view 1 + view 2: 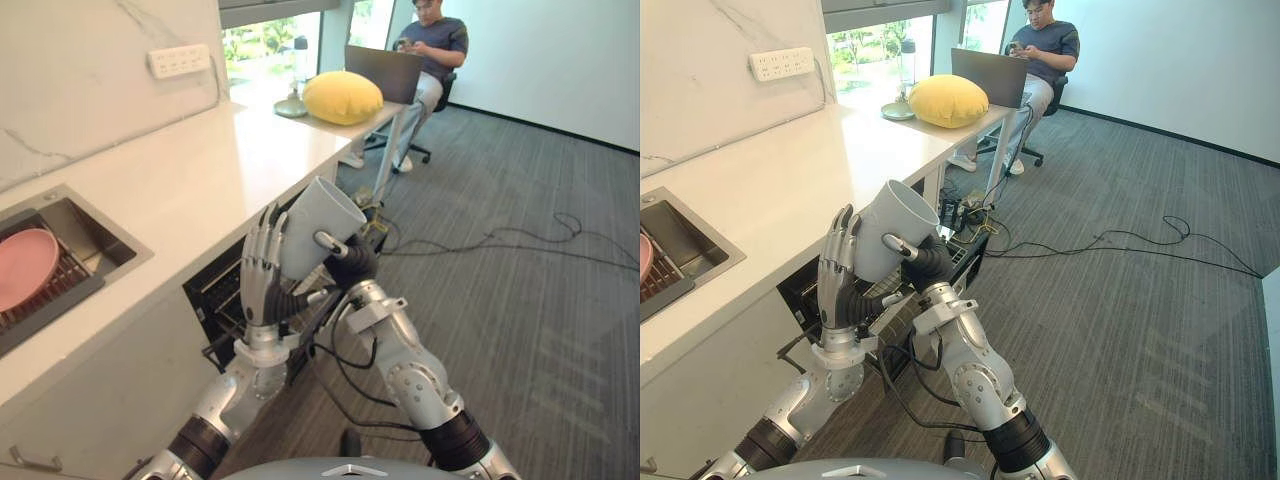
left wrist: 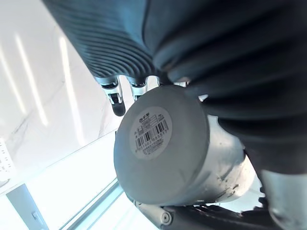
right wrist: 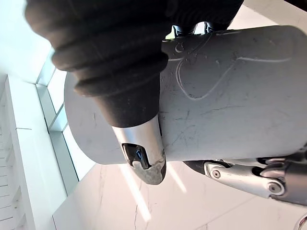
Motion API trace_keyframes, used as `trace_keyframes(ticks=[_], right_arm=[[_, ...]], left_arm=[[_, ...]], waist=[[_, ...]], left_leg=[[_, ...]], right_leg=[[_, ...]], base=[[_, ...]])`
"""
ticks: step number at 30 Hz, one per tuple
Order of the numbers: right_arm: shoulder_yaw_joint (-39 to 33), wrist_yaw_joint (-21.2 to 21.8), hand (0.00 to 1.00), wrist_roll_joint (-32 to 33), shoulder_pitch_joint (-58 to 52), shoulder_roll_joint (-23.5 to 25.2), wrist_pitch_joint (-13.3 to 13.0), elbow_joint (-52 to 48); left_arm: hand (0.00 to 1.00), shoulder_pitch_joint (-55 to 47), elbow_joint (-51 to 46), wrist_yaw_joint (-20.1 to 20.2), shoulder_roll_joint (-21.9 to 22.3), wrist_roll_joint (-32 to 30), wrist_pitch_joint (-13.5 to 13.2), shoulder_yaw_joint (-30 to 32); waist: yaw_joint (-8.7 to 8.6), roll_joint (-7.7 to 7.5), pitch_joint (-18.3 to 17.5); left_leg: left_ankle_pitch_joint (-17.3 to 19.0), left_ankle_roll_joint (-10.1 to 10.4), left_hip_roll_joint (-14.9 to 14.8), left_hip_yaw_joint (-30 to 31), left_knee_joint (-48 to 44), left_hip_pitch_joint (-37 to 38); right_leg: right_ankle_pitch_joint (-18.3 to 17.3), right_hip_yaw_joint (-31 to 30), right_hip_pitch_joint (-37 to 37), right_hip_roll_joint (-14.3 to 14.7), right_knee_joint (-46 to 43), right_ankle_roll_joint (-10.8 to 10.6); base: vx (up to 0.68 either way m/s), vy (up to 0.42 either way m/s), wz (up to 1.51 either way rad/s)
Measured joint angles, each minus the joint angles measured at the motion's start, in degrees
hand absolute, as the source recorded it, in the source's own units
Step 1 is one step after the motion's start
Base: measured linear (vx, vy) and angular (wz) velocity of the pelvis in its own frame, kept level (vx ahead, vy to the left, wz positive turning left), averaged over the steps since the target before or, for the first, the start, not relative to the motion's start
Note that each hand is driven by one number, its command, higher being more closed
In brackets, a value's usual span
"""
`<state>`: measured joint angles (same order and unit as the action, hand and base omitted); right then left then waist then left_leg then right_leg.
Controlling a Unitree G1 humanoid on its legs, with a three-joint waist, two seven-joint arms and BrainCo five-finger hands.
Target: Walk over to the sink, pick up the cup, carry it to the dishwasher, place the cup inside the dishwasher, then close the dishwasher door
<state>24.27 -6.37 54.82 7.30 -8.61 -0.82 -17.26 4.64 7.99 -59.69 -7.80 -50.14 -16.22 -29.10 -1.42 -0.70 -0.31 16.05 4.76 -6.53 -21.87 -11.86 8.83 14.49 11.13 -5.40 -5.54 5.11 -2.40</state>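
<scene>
Right fingers: your right hand (image 1: 347,264) is closed round the cup (image 1: 318,226). In its wrist view the thumb (image 3: 142,155) presses across the cup's grey wall.
Left fingers: your left hand (image 1: 262,278) is open. Its fingers (image 1: 263,248) stand straight and lie flat against the cup's side, opposite the right hand.
Cup: you hold the pale grey cup between both hands, off any surface. It is tilted, with its mouth up and turned away from you.
Cup base: it shows in the left wrist view and carries a white barcode sticker (image 2: 152,132). The wall in the right wrist view is scuffed with thin scratches.
Cup position: it is in the air just off the front edge of the counter (image 1: 190,185), with the dishwasher (image 1: 214,296) below it.
Dishwasher: a dark opening under the counter, with wire rack showing inside.
Sink: it is set into the counter to your left (image 1: 95,238), well apart from the cup. A pink plate (image 1: 22,266) rests on a dark rack inside it.
Wall: a white power strip (image 1: 180,60) is fixed on the marble above the counter.
Far end of counter: a yellow cushion (image 1: 342,97) lies beside a small dish.
Background: a person (image 1: 432,45) sits on an office chair behind a laptop (image 1: 383,72), on grey carpet (image 1: 520,290).
</scene>
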Motion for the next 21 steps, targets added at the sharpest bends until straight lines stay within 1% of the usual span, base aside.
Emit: trace_keyframes(ticks=[3,4,7,9,10,11,13,14,17,19,21], right_arm=[[-0.09,0.16,1.0,0.01,-0.89,1.16,-0.03,0.28],[-0.1,0.16,1.0,0.02,-1.53,1.67,-0.09,0.28],[-0.31,0.16,1.0,1.17,-2.73,2.11,-0.42,0.46],[-0.63,0.15,1.0,1.16,-2.78,2.19,-0.71,0.52],[-2.07,0.13,1.0,1.18,-3.18,2.76,-0.94,0.76],[-2.75,0.1,1.0,1.18,-3.48,3.17,-1.4,0.93],[-5.41,0.01,1.0,1.24,-4.73,4.01,-2.55,1.38],[-7.6,-0.06,1.0,1.58,-5.14,4.14,-3.41,2.32],[-12.08,-0.42,1.0,2.27,-5.51,3.45,-5.01,2.71],[-14.43,-0.67,1.0,2.3,-5.6,3.53,-6.25,2.7],[-16.99,-2.27,1.0,2.25,-5.62,3.54,-7.79,2.68]], left_arm=[[0.0,-0.1,0.0,0.01,0.2,0.64,0.0,0.55],[0.0,-0.28,0.0,0.01,0.69,0.83,0.0,1.57],[0.0,-1.49,0.0,-0.09,2.15,4.07,0.0,4.31],[0.0,-1.88,0.0,-0.11,2.25,6.01,-0.05,4.46],[0.0,-2.0,0.0,-0.05,2.45,8.0,-0.38,4.69],[0.0,-2.09,-0.01,-0.03,2.6,8.71,-0.62,5.06],[0.0,-2.7,-0.02,0.0,3.77,10.3,-1.19,7.92],[0.0,-3.16,-0.05,0.05,4.43,12.24,-1.29,10.66],[0.0,-4.54,-0.02,0.24,4.22,16.67,-1.37,14.14],[0.0,-5.35,0.04,1.12,4.47,18.78,-1.49,15.48],[0.0,-6.21,1.37,4.37,4.42,21.16,-3.02,15.62]], waist=[[0.01,0.0,0.0],[0.01,0.0,0.0],[0.0,0.0,0.0],[0.03,0.0,0.01],[0.21,0.0,0.01],[0.25,0.0,0.01],[0.31,0.0,0.01],[0.34,0.0,0.02],[0.52,0.04,0.1],[0.57,-0.05,0.28],[0.76,-0.24,0.73]], left_leg=[[-0.01,0.0,-0.05,0.24,0.07,0.12],[-0.01,0.01,-0.05,0.39,0.09,0.16],[-0.01,0.0,-0.04,0.68,0.17,0.16],[-0.04,-0.01,-0.05,0.77,0.24,0.16],[-0.14,-0.01,-0.04,1.06,0.43,0.19],[-0.21,-0.01,-0.04,1.21,0.55,0.24],[-0.47,0.04,-0.04,1.6,1.01,0.53],[-0.48,0.05,-0.1,1.83,1.02,0.59],[-0.53,0.03,-0.1,2.12,1.04,0.52],[-0.64,-0.01,-0.08,2.64,1.05,0.46],[-0.93,-0.13,0.01,3.73,1.06,0.29]], right_leg=[[-0.12,0.41,0.28,-0.03,0.0,-0.2],[-0.15,0.52,0.41,-0.04,0.0,-0.25],[-0.28,0.64,0.55,-0.1,0.0,-0.41],[-0.31,0.72,0.57,-0.1,0.0,-0.44],[-0.31,0.85,0.72,-0.11,-0.01,-0.47],[-0.3,1.0,0.8,-0.13,-0.01,-0.48],[-0.28,1.55,1.16,-0.15,-0.02,-0.55],[-0.3,1.95,1.37,-0.16,-0.05,-0.55],[-0.3,2.24,1.47,-0.24,-0.14,-0.55],[-0.33,2.61,1.71,-0.37,-0.11,-0.55],[-0.46,3.75,2.31,-0.76,0.01,-0.62]], base=[[0.0,-0.001,0.05],[0.01,-0.001,0.07],[0.0,0.0,0.05],[0.01,-0.004,0.05],[0.01,-0.004,0.08],[0.02,-0.006,0.12],[0.02,-0.005,0.11],[0.01,-0.006,0.08],[0.0,-0.009,0.06],[-0.01,-0.011,0.12],[-0.02,-0.012,0.24]])
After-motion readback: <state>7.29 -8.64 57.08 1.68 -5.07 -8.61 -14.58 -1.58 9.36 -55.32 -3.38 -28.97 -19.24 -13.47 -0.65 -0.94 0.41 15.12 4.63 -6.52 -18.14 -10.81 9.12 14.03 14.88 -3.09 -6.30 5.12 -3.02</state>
